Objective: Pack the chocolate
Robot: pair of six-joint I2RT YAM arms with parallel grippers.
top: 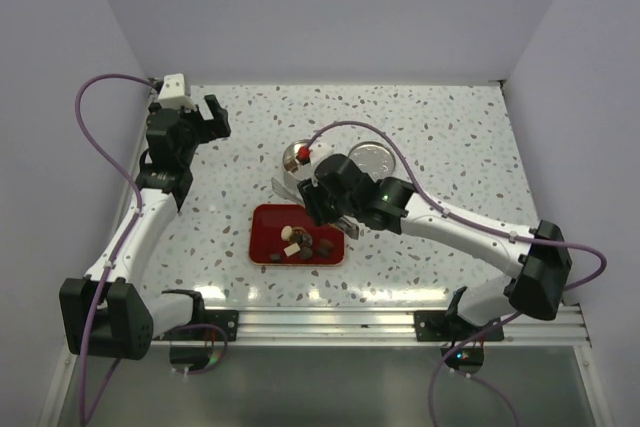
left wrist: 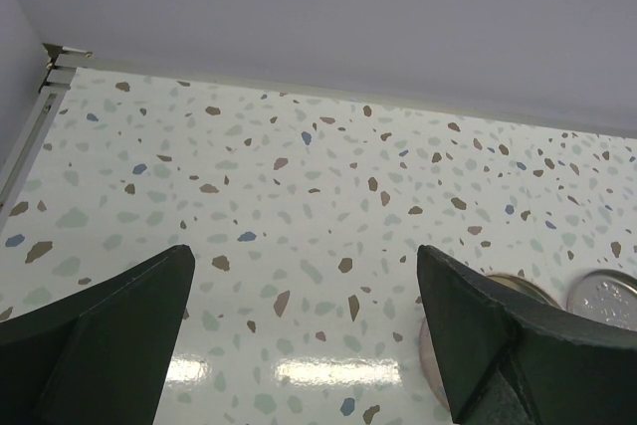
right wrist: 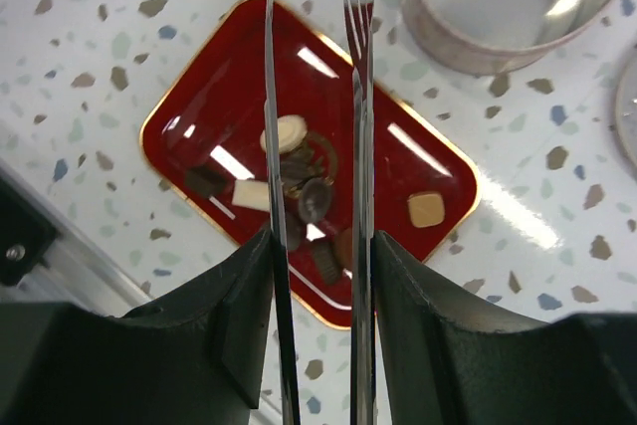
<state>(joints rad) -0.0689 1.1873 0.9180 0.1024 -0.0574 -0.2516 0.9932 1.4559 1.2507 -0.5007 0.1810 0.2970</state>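
Aluminium rail (top: pixel 330 323), speckled tabletop (top: pixel 450 127), lilac walls (top: pixel 330 7)

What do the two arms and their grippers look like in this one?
Both are slim white-shelled arms with chunky black joint housings: the left arm and the right arm. A purple cable loops loosely along each. A small green light glows on the right wrist housing. The left gripper and right gripper have matte black, wedge-shaped fingers.
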